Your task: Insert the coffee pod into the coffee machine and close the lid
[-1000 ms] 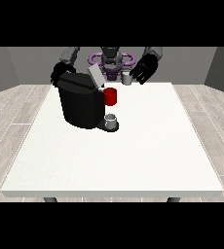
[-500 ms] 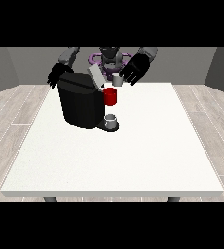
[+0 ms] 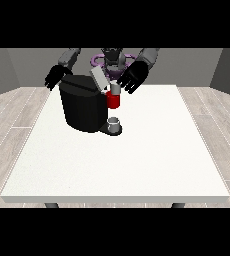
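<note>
A black coffee machine stands at the table's back left, with a red brew head on its front and a grey lid tilted up above it. A small grey pod is held just above the red head. The hand at the view's right hovers just right of and above the pod, holding it. The hand at the view's left hangs behind the machine's back left corner, fingers loosely extended.
A small grey cup rests on the machine's drip base. The white table stretches wide toward the front and right. The robot's torso is behind the machine.
The hand at the view's right has moved down and toward the centre, carrying the pod closer to the red head and lid. The hand at the view's left shifted slightly outward.
</note>
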